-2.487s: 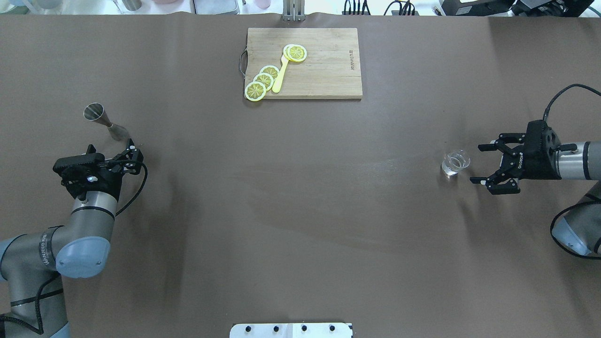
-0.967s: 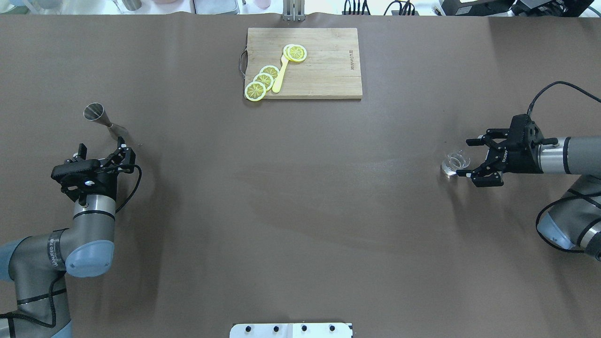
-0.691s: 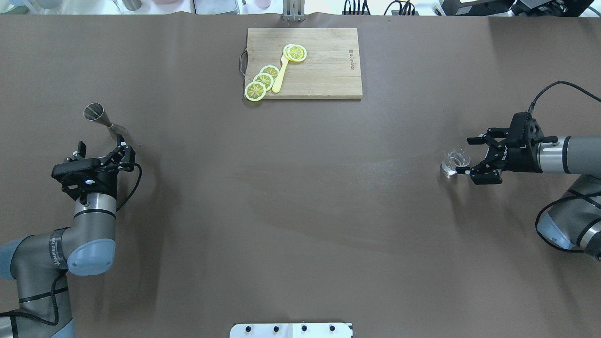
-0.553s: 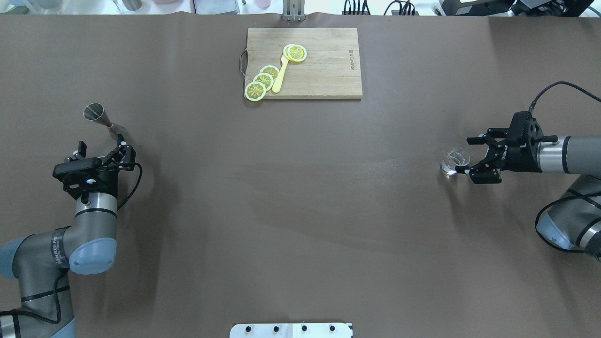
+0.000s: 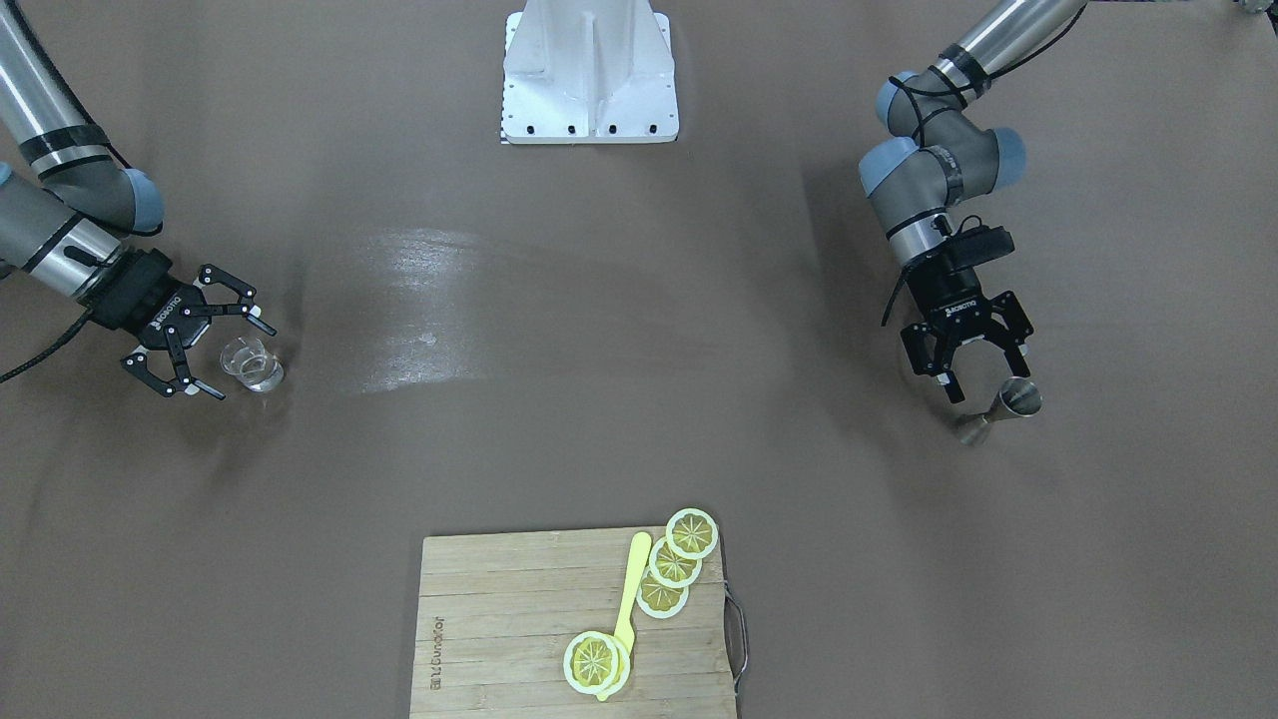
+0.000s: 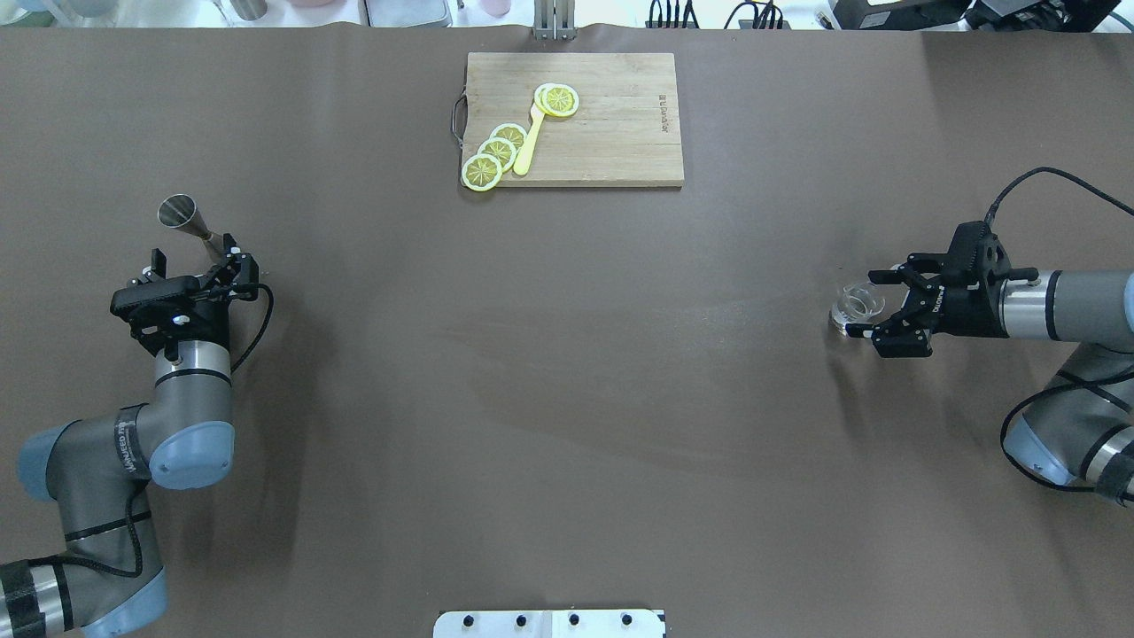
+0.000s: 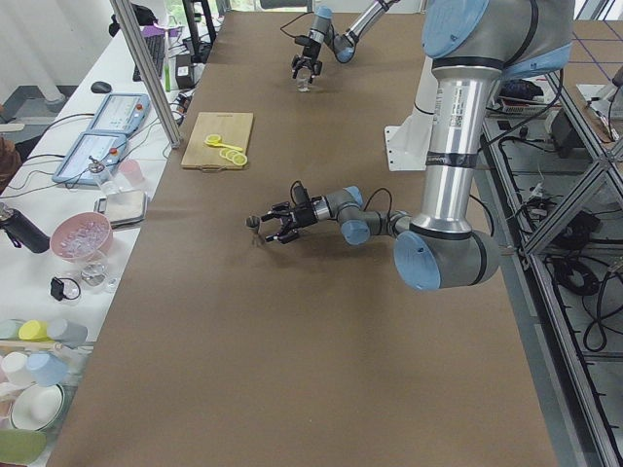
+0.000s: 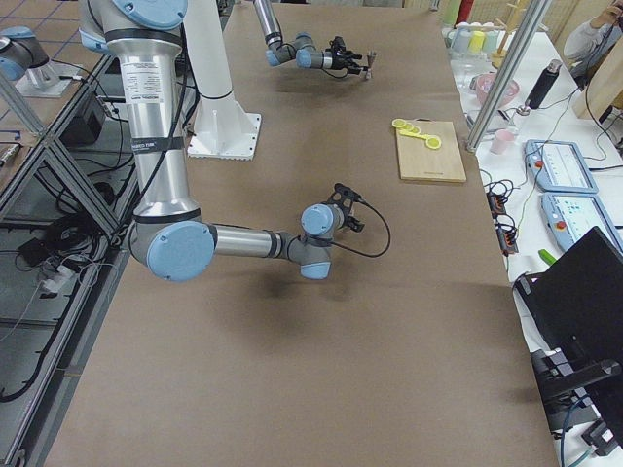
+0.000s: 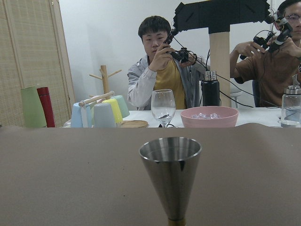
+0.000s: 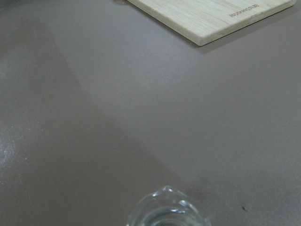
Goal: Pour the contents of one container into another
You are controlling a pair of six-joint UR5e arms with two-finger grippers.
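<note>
The small clear glass (image 6: 858, 306) (image 5: 252, 363) stands upright at the table's right side. My right gripper (image 6: 861, 303) (image 5: 244, 361) is open, one finger on each side of the glass, and neither visibly presses it. The right wrist view shows only the rim of the glass (image 10: 165, 213) at its bottom edge. The grey metal jigger (image 6: 189, 223) (image 5: 1001, 407) stands upright at the left. My left gripper (image 6: 195, 250) (image 5: 991, 379) is open and level with the jigger's upper cone, just short of it. The jigger (image 9: 171, 174) fills the centre of the left wrist view.
A wooden cutting board (image 6: 620, 133) (image 5: 489, 619) with lemon slices (image 6: 496, 152) and a yellow utensil (image 6: 529, 142) lies at the far middle. The white robot base plate (image 6: 549, 623) is at the near edge. Cups, a pink bowl (image 9: 209, 116) and people are beyond the far edge.
The right gripper has slid left until its open fingers flank the glass. The left gripper has moved forward, closer to the jigger. Both stay open.
</note>
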